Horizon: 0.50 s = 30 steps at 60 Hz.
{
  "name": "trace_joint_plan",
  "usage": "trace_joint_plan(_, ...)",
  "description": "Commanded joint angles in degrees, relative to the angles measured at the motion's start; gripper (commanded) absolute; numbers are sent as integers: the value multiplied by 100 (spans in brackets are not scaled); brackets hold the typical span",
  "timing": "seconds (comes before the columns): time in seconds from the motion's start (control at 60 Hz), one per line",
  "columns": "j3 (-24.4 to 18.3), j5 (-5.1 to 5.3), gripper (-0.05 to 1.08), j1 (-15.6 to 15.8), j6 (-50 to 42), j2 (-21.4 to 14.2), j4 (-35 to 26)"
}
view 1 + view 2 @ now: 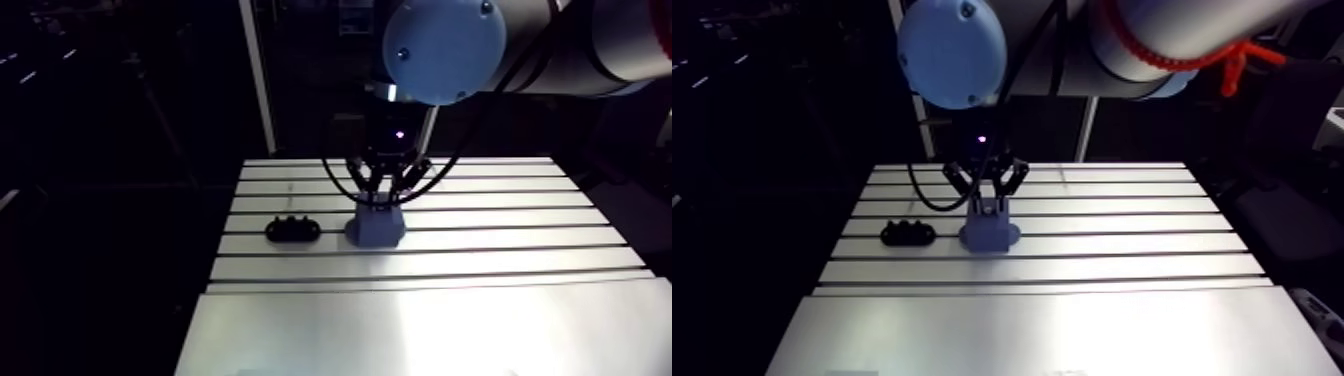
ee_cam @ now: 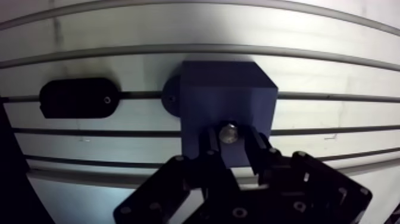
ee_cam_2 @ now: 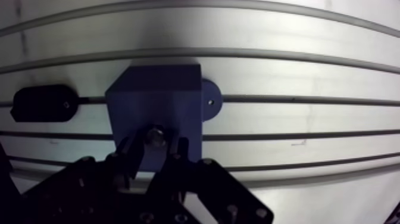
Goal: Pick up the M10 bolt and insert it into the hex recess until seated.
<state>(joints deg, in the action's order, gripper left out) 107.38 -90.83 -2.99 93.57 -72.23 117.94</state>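
The end effector (image 2: 229, 142) is down over the blue block (image 2: 226, 95), open around the M10 bolt (image 2: 228, 132). The bolt's bright round end shows between the two fingers (image 2: 208, 148), right over the near part of the block's top face. How deep it sits can't be told; the fingers and bolt cover the recess.

Now the room around it. In the arm view the block stands mid-way across the slotted part of the worktop (image 1: 450, 330), well in from every edge. One side is bare slotted aluminium all the way out, and nearer the camera a smooth bare plate runs to the front edge.

On the other side there's a low black piece (image 2: 77, 98), lying along the same slot (image 2: 333, 96) as the block. It's near the block but apart from it, between the block and the worktop's side edge. A round tab (image 2: 171, 98) on the block's foot points toward it, with a gap left between them.
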Motion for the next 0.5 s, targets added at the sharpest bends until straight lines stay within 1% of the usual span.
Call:
trace_joint_plan(0.017, -2, 0, 64, 0, -1, 4, 67)
trace_joint_plan(0.5, -2, 9, 65, 0, -1, 12, 67)
